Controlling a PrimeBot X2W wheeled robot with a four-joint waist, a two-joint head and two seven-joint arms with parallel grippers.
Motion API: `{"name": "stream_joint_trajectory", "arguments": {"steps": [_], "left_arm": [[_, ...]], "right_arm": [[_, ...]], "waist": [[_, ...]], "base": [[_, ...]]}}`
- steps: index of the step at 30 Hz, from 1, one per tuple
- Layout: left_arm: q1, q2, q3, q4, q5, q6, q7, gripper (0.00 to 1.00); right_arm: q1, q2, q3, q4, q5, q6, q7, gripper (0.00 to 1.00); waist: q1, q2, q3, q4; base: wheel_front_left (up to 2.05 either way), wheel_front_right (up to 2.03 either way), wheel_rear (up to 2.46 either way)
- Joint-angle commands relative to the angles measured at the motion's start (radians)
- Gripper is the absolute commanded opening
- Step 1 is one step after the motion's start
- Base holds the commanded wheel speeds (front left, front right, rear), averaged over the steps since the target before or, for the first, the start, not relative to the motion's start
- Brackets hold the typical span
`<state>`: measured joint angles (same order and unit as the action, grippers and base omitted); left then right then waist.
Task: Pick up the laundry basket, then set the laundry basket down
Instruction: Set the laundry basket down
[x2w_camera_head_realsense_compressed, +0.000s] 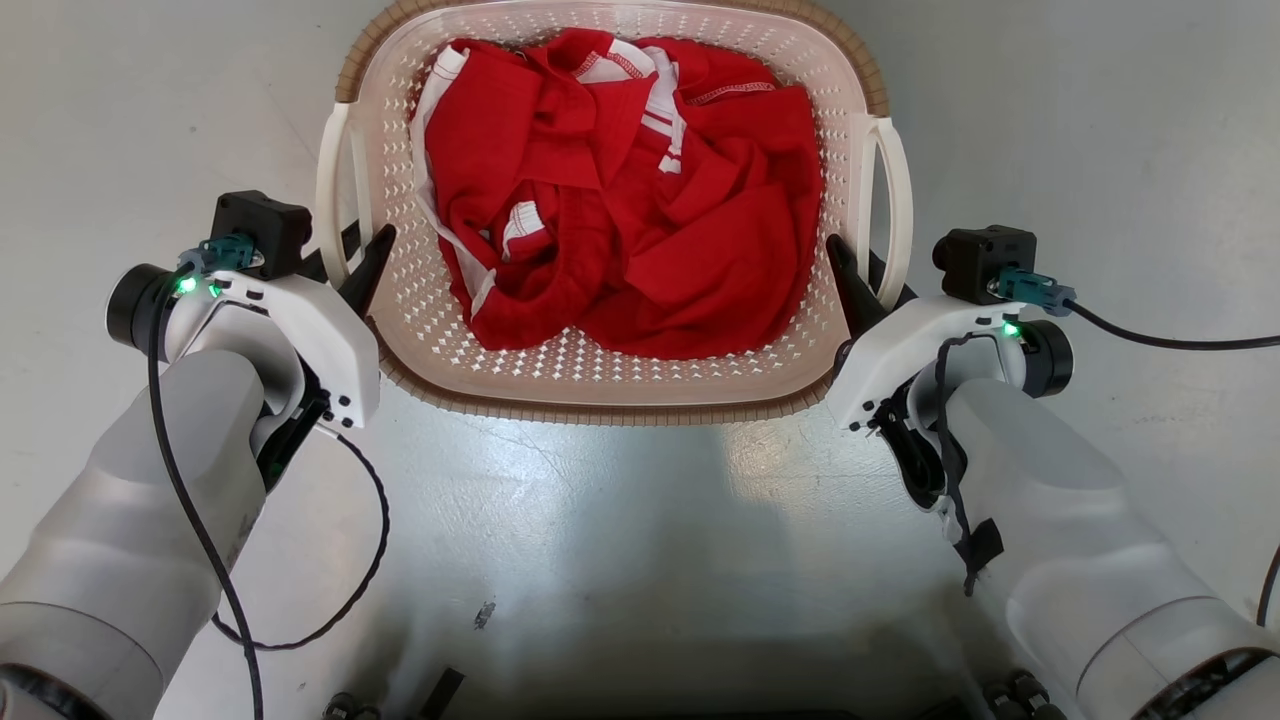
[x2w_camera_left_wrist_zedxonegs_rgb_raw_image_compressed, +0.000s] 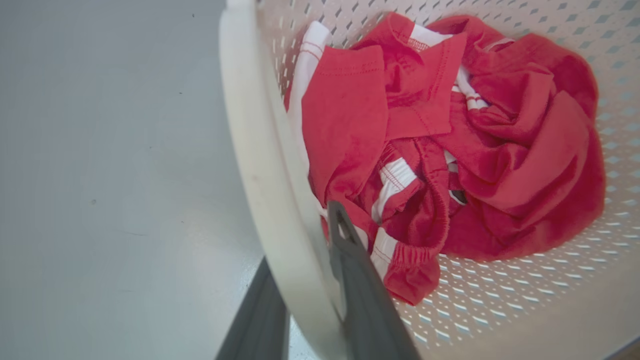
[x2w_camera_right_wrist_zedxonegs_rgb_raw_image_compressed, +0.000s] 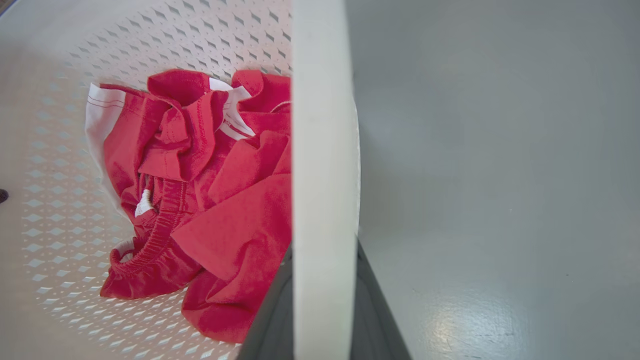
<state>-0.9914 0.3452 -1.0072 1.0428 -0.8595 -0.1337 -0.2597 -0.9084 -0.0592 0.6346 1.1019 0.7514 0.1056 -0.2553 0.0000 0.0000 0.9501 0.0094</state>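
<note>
Your left tool (x2w_camera_head_realsense_compressed: 358, 256) at 9 o'clock and right tool (x2w_camera_head_realsense_compressed: 863, 275) at 3 o'clock each pinch a white side handle (x2w_camera_head_realsense_compressed: 333, 180) of the small cream perforated plastic laundry basket (x2w_camera_head_realsense_compressed: 600, 388). That likely keeps the red clothes (x2w_camera_head_realsense_compressed: 620, 200) level. I can't tell whether it rests on the grey floor (x2w_camera_head_realsense_compressed: 600, 520).

Left gripper (x2w_camera_head_realsense_compressed: 365, 252) at nine o'clock clamps one laundry basket (x2w_camera_head_realsense_compressed: 328, 175) handle; right gripper (x2w_camera_head_realsense_compressed: 857, 265) at three clamps the other. Forearms (x2w_camera_head_realsense_compressed: 150, 470) rise from seven and five.
</note>
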Motion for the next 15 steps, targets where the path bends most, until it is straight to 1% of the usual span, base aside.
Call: {"name": "stream_joint_trajectory", "arguments": {"steps": [1, 3, 6, 7, 9, 11, 12, 15], "left_arm": [[0.009, 0.069, 0.019, 0.023, 0.012, 0.003, -0.002, 0.11], [0.01, 0.069, 0.019, 0.022, 0.011, 0.003, -0.002, 0.12], [0.01, 0.069, 0.018, 0.022, 0.008, 0.003, -0.002, 0.22], [0.01, 0.069, 0.018, 0.021, 0.007, 0.003, -0.002, 0.24], [0.01, 0.067, 0.015, 0.022, 0.005, 0.003, -0.002, 0.29], [0.009, 0.067, 0.014, 0.022, 0.001, 0.003, -0.002, 0.37], [0.009, 0.066, 0.013, 0.021, 0.0, 0.003, -0.002, 0.48], [0.008, 0.065, 0.012, 0.019, -0.004, 0.003, -0.002, 1.0]], "right_arm": [[0.047, 0.009, 0.023, -0.006, -0.004, 0.025, -0.006, 0.18], [0.047, 0.009, 0.022, -0.005, -0.005, 0.025, -0.006, 0.22], [0.046, 0.009, 0.021, -0.005, -0.006, 0.025, -0.006, 0.34], [0.045, 0.009, 0.02, -0.005, -0.007, 0.025, -0.006, 0.36], [0.044, 0.009, 0.018, -0.005, -0.008, 0.025, -0.006, 0.4], [0.044, 0.009, 0.017, -0.006, -0.008, 0.025, -0.006, 0.41], [0.043, 0.009, 0.017, -0.007, -0.008, 0.025, -0.006, 0.42], [0.043, 0.009, 0.015, -0.007, -0.01, 0.025, -0.006, 0.45]], "waist": [[0.0, 0.0, 0.0, 0.0], [0.0, 0.0, -0.001, 0.0], [0.0, 0.0, -0.001, 0.001], [0.0, 0.0, -0.001, 0.001], [0.0, 0.0, -0.001, 0.003], [0.0, 0.0, 0.0, 0.004], [0.0, 0.0, 0.001, 0.004], [0.0, 0.0, 0.003, 0.005]], "base": [[0.0, 0.0, 0.0], [0.0, 0.0, 0.0], [0.0, 0.0, 0.0], [0.0, 0.0, 0.0], [0.0, 0.0, 0.0], [0.0, 0.0, 0.0], [0.0, 0.0, 0.0], [0.0, 0.0, 0.0]]}}
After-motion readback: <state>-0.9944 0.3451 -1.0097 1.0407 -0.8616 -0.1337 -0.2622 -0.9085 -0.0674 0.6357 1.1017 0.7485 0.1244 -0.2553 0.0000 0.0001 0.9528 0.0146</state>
